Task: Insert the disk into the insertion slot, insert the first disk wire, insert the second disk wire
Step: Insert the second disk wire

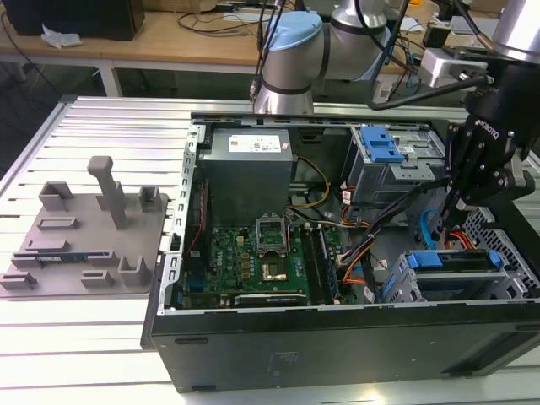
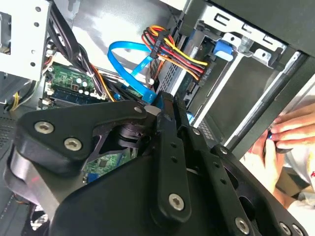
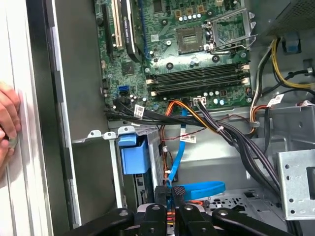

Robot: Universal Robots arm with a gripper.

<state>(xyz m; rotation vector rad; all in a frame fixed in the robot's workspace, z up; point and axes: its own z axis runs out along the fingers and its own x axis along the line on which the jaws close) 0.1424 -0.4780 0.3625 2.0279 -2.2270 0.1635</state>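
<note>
Claw [image 3: 170,192] pinching blue wire [image 3: 197,188], disk [image 1: 456,261] seated lengthwise

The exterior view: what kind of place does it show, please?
Probably an electronics lab or robot test bench. An open computer case lies on a slatted metal table, a robot arm stands behind it, and a wooden workbench with cables runs along the back.

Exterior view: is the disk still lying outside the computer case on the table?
No. The disk, in its blue carrier, sits in the insertion slot inside the computer case.
</note>
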